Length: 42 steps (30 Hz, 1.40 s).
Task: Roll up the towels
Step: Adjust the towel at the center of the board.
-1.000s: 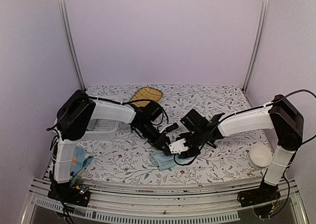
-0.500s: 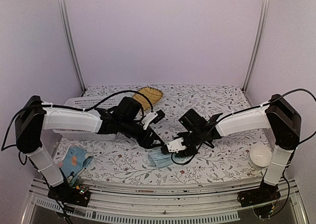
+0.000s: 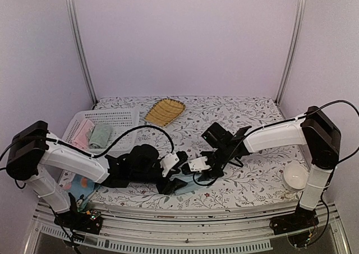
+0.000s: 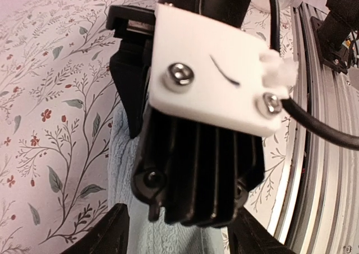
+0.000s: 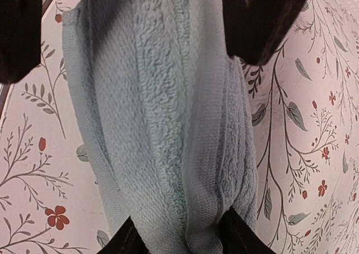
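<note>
Plain light-blue terry towel (image 5: 162, 125) lies bunched into a loose roll on the floral-print bench (image 3: 252, 111), close to the near edge and about midway along it. The right gripper (image 5: 140, 29) sits directly over it. Its fingers (image 5: 263, 18) straddle the roll's long sides, probably to pin it so it doesn't unwind (cannot tell whether they actually clench the cloth or only flank it). The left gripper (image 3: 175, 182) has lifted and hovers at the left, nose-to-nose with the right one. Its fingers (image 4: 112, 231) are spread wide, released, with nothing pinched, above one end of the roll. My read: this roll is nearly done, with the hold left to the right side. The smaller printed light-blue towel (image 3: 84, 185) lies at the near left corner, partly under the left arm, not yet rolled.
</note>
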{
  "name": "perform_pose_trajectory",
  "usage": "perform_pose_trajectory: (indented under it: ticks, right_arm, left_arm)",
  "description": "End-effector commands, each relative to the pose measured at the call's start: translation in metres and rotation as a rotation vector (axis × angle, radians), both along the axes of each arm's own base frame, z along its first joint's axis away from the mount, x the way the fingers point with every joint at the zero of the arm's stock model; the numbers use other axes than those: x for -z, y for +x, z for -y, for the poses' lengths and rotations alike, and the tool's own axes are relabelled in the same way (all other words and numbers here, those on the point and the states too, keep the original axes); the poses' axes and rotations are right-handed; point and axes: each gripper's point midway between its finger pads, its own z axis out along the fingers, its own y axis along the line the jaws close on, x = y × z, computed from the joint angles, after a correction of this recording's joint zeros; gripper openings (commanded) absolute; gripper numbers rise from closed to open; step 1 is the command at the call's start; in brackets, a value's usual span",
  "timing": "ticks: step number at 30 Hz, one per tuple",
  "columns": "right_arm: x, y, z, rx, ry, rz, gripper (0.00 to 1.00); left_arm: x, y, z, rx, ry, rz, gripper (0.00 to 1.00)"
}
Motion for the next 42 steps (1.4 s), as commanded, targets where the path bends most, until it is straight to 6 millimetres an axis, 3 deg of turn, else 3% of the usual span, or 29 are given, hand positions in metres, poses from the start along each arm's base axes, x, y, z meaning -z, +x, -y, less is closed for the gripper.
perform_pose_trajectory:
  ticks: [1,12,25,30,34,38,42]
  right_arm:
    - [0.039,-0.035,0.032,0.029,-0.169,-0.186,0.45]
    - [0.027,-0.039,0.022,0.037,-0.135,-0.245,0.46]
    - [0.022,-0.046,0.026,0.042,-0.119,-0.264,0.47]
    - [0.017,-0.048,0.024,0.045,-0.101,-0.277,0.47]
    - [0.006,-0.048,0.024,0.053,-0.076,-0.294,0.48]
    - [-0.004,-0.051,0.031,0.067,-0.063,-0.297,0.5]
    - [-0.027,-0.056,0.038,0.073,-0.028,-0.303,0.51]
  left_arm:
    - [-0.038,0.005,0.008,-0.02,-0.126,0.11,0.62]
    - [0.011,-0.012,0.002,-0.047,0.134,0.263,0.62]
    - [0.057,0.001,-0.021,-0.101,0.429,0.484,0.62]
    - [0.071,0.002,-0.029,-0.075,0.567,0.581,0.55]
    - [0.08,-0.003,-0.031,-0.034,0.633,0.605,0.44]
    - [0.079,-0.003,-0.033,-0.033,0.652,0.615,0.32]
    - [0.067,-0.002,-0.029,-0.039,0.619,0.617,0.2]
